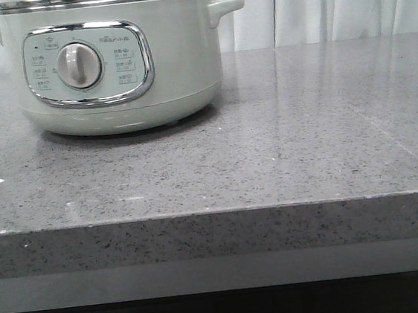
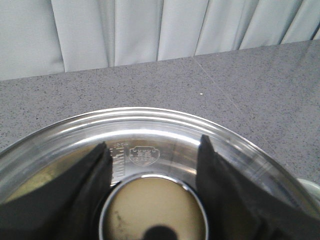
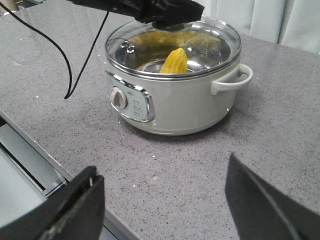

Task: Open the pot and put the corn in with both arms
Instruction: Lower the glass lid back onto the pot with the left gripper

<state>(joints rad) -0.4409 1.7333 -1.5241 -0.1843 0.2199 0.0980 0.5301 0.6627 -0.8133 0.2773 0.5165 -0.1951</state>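
Observation:
The pale green-grey pot (image 1: 177, 63) stands at the table's back left, with its glass lid (image 3: 210, 47) on it. The yellow corn (image 3: 174, 61) lies inside and shows through the glass. In the left wrist view my left gripper (image 2: 154, 142) straddles the lid's round chrome-rimmed knob (image 2: 152, 210), and both black fingers lie against its sides. From the right wrist view the left gripper (image 3: 172, 15) sits on top of the lid. My right gripper (image 3: 162, 167) is open and empty above the table, well back from the pot. Neither gripper shows in the front view.
A black cable (image 3: 70, 65) hangs from the left arm beside the pot. The pot's side handle (image 3: 235, 80) sticks out toward the right. The table's front edge (image 3: 30, 145) runs close under the right gripper. A white curtain (image 1: 342, 0) hangs behind.

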